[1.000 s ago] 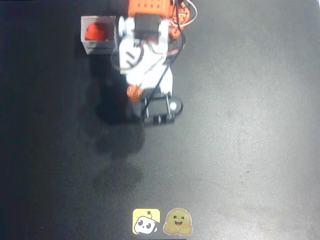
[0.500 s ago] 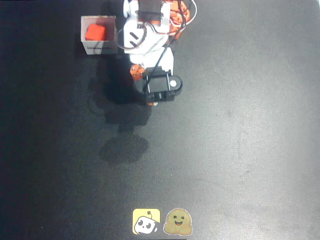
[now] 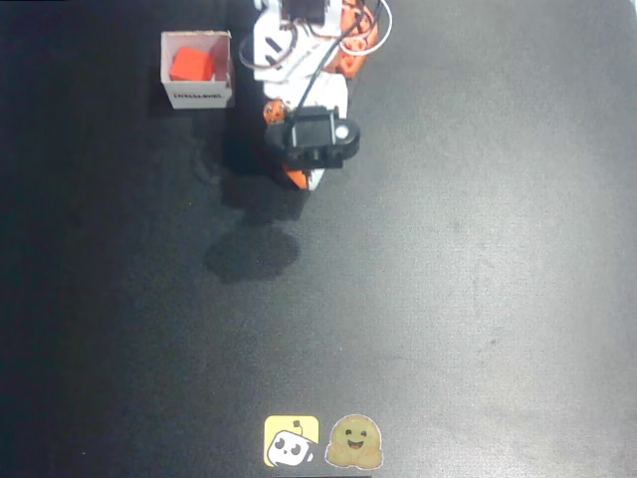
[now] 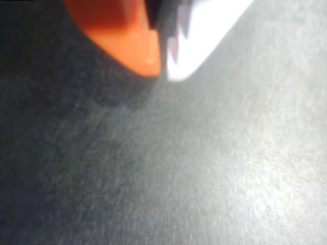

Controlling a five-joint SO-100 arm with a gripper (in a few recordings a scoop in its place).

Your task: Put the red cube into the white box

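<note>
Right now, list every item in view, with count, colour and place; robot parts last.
red cube: one, bright red-orange, inside the white box, upper left of the overhead view.
white box: one, white with dark print on its near wall, on the table beside the arm.
stickers: two, one yellow, one tan, side by side at the bottom edge.
table: one, black, matte.
arm: one, white and orange, top centre.
gripper: one, an orange and a white finger, tips together over bare table, holding nothing.
</note>
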